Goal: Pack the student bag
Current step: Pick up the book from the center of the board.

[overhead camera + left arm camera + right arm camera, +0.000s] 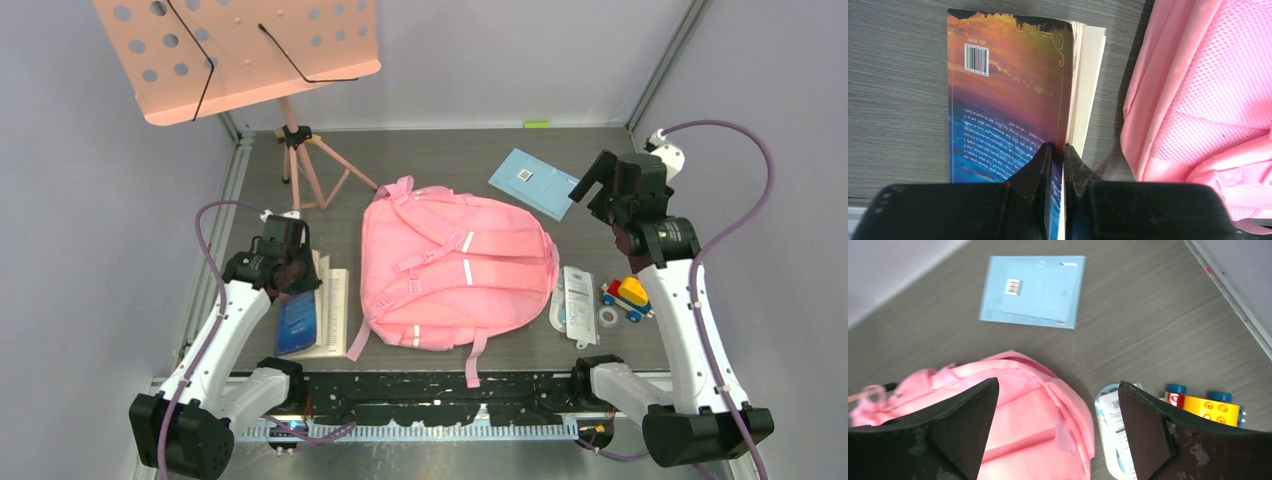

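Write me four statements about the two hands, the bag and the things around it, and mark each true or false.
1. The left hand is shut on the edge of the blue-and-orange book. True.
2. The right hand grips the light blue booklet. False: it is open and empty, and the booklet lies flat on the table.
3. The student bag lies with its straps facing up, between the two arms. True.
4. The toy car sits on top of the bag. False: it stands on the table, to the bag's right.
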### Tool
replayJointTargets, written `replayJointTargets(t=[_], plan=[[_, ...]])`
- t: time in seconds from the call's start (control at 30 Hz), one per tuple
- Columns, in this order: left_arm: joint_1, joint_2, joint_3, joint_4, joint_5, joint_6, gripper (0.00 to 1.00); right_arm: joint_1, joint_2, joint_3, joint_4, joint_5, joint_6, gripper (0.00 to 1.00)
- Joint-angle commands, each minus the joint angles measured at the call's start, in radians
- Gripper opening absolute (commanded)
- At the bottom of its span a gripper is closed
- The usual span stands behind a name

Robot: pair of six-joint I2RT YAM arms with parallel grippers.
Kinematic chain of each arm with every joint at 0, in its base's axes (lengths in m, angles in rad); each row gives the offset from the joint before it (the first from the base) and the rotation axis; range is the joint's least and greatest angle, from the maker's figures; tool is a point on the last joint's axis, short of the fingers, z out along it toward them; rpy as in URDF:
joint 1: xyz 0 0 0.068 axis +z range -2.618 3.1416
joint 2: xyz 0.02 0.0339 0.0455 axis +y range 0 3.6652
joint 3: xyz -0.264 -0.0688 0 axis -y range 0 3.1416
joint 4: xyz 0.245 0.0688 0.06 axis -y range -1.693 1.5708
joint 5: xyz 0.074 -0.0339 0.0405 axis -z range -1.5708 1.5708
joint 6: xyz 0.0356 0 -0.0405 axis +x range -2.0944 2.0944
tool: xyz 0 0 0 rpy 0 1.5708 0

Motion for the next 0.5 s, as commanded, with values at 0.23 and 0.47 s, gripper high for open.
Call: replayJointTargets(t=[0.23,0.47], plan=[[-0.001,-0.020,0.007,0.099,0.048,-0.011,0.00,0.220,0.005,0.001,0.130,-0.520,0.142,0.93],[0.000,-0.029,0.010,0.095,0.057,-0.011,0.00,0.657,0.074,-0.179,0.543,-0.336,0.321,0.89]])
